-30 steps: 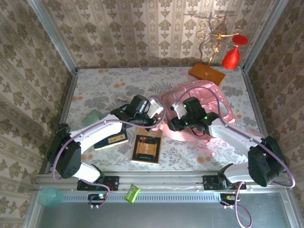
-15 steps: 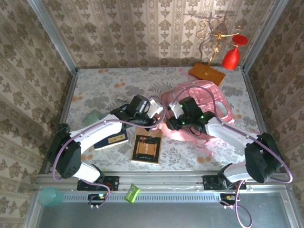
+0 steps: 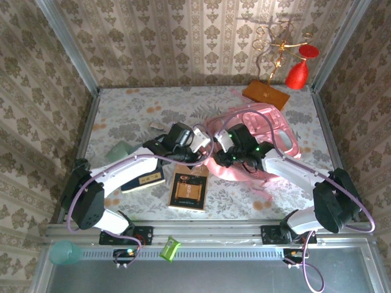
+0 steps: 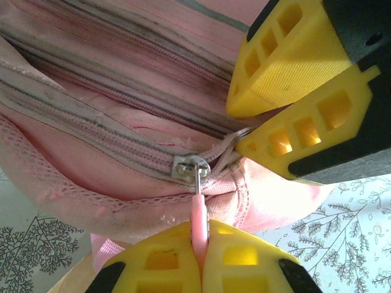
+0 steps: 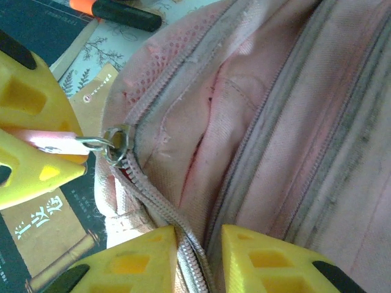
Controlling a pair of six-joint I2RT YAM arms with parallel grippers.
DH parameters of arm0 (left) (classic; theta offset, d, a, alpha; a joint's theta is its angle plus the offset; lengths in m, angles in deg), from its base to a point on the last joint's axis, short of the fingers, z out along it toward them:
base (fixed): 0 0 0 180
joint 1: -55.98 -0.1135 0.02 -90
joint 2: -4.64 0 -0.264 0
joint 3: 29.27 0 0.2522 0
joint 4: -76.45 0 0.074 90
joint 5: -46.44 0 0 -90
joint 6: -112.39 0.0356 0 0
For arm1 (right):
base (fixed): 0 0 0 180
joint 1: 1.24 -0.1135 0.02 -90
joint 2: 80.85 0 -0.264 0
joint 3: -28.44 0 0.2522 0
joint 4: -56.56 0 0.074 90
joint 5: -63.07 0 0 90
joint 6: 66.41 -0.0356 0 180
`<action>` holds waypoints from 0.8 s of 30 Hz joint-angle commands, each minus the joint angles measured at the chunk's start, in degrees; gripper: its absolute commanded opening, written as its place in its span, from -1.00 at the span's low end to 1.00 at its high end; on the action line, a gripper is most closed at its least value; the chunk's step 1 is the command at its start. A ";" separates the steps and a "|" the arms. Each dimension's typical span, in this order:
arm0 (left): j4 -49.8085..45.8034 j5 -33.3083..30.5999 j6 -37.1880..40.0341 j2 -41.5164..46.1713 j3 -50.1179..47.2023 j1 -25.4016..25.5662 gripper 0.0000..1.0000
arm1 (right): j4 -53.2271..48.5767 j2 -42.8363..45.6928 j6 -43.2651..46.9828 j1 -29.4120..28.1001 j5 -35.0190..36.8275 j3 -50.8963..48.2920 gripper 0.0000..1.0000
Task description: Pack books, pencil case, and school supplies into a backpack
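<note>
Right jaws, now further in, straddle zipper tape (image 5: 165, 210) on backpack (image 5: 275, 122); left jaws clamp zip pull (image 4: 198, 210): ready to unzip.

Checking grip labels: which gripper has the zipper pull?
The left gripper: it's shut on the pink zipper pull. The right gripper flanks the zipper track instead.

The right arm (image 3: 293, 174) swings a little further left, away from the table's (image 3: 122, 116) right edge. Its claw (image 3: 220, 152) slides left across the backpack (image 3: 275, 131), nearer the left claw (image 3: 206, 148), uncovering more pink fabric behind it.
</note>
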 commanded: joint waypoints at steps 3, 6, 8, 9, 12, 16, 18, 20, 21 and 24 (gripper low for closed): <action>0.17 0.26 0.91 1.20 1.59 0.33 -1.00 | -7.74 4.78 -5.53 0.48 10.12 -0.70 -0.33; 0.27 0.34 0.80 1.02 1.71 0.12 -1.00 | -12.75 6.75 -10.49 0.47 14.02 -1.87 -0.28; 0.36 0.60 0.43 0.93 1.77 -0.10 -1.00 | -14.88 7.72 -12.79 0.47 15.41 -2.92 -0.26; 0.55 0.67 0.37 0.93 1.81 -0.21 -1.00 | -14.91 8.05 -13.15 0.39 15.40 -3.45 -0.26; 0.54 0.85 0.32 0.80 2.12 -0.23 -1.00 | -14.81 9.64 -12.65 -0.14 12.45 -5.27 -0.20; 0.65 1.16 0.00 0.94 2.15 -0.32 -1.00 | -13.53 10.68 -11.67 -0.51 9.44 -6.63 -0.13; 0.88 1.71 0.02 1.06 2.04 -0.25 -1.00 | -13.87 9.91 -11.17 -0.63 10.43 -5.92 -0.13; 1.62 2.47 -0.02 1.30 1.78 -0.31 -1.00 | -13.66 8.49 -11.14 -0.64 12.48 -4.89 -0.13; 1.82 2.76 -0.03 1.37 1.69 -0.28 -1.00 | -13.25 7.79 -10.87 -0.62 12.13 -4.49 -0.13; 1.60 3.06 -0.26 1.11 2.09 -0.30 -1.00 | -10.99 5.98 -9.97 -1.11 8.10 -4.42 -0.12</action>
